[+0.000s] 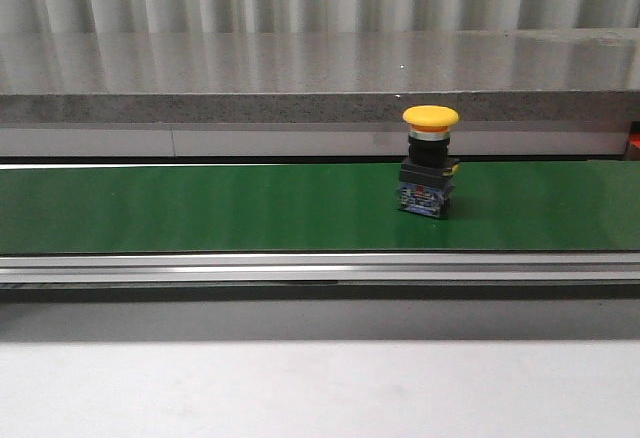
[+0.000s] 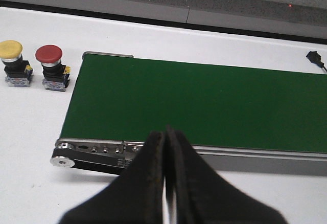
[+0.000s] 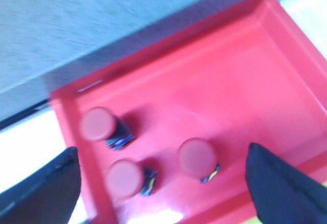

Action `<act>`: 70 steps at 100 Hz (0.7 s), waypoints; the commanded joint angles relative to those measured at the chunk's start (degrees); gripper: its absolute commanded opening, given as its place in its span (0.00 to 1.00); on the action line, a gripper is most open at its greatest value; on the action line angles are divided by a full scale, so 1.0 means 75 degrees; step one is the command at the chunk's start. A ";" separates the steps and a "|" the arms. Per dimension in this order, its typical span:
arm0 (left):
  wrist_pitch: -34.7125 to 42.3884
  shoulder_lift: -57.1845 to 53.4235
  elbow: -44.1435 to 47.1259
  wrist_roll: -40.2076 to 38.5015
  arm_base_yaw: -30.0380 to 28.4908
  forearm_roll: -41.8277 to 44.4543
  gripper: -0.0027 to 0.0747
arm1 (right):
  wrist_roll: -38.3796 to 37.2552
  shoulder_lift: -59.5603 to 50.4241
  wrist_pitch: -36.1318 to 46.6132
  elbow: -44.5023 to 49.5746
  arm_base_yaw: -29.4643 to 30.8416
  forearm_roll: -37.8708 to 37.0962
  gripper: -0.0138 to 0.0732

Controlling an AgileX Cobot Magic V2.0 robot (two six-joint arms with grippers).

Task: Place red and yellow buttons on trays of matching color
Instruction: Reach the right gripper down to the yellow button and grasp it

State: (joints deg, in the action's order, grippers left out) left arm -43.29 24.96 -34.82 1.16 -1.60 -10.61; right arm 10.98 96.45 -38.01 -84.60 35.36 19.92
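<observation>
Backdrop, front view: pale corrugated wall above a long grey stone ledge point(image 1: 300, 83), which runs behind the green belt point(image 1: 200, 206).
Belt, front view: a flat green strip across the frame, with a metal rail point(image 1: 300, 268) along its near edge and white table point(image 1: 300, 388) in front of that.
Button on belt: a yellow-capped button point(image 1: 430, 161) stands upright on the belt, right of its middle and toward its far edge, black body on a blue base; nothing stands around it.
Arms, front view: neither arm shows.
Belt end, left wrist view: the belt's end roller point(image 2: 62, 160) and side rail lie just beyond the left gripper point(image 2: 166, 183); the green surface past them is bare.
Beside the belt end: a yellow button point(image 2: 13, 63) and a red button point(image 2: 51, 67) stand upright on the white table, side by side and near each other, the red one closer to the belt but not touching it.
Other things: a small black cable end point(image 2: 314, 58) lies on the table beyond the belt's far edge.
Left pincer: clenched, fingers pressed together with nothing between them.
Tray, right wrist view (blurred): a red tray point(image 3: 265, 65) fills most of the frame.
Tray contents: three red-capped buttons point(image 3: 196, 157) stand apart from each other near one corner of the tray.
Right pincer: the right gripper point(image 3: 163, 180) is spread wide, its two dark fingertips point(image 3: 46, 185) either side of the buttons, grasping nothing.
</observation>
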 commanded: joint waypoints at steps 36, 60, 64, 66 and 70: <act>0.0504 0.0047 -0.0189 0.0011 0.0062 -0.0156 0.01 | 0.1081 -0.3262 -0.0291 0.2145 -0.2026 0.0075 0.90; 0.0504 0.0047 -0.0189 0.0011 0.0062 -0.0156 0.01 | 0.1404 -0.3424 -0.1294 0.2879 -0.3157 0.0075 0.90; 0.0504 0.0047 -0.0189 0.0011 0.0062 -0.0156 0.01 | 0.1469 -0.3424 -0.1282 0.2993 -0.3311 0.0075 0.90; 0.0504 0.0047 -0.0189 0.0011 0.0062 -0.0156 0.01 | 0.1514 -0.3424 -0.1262 0.3057 -0.3435 0.0075 0.90; 0.0504 0.0047 -0.0189 0.0011 0.0062 -0.0156 0.01 | 0.1574 -0.3417 -0.1191 0.3182 -0.3590 0.0075 0.90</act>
State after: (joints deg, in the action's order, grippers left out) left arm -43.29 24.96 -34.82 1.16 -1.60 -10.74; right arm 20.99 72.56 -49.10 -61.04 10.80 19.84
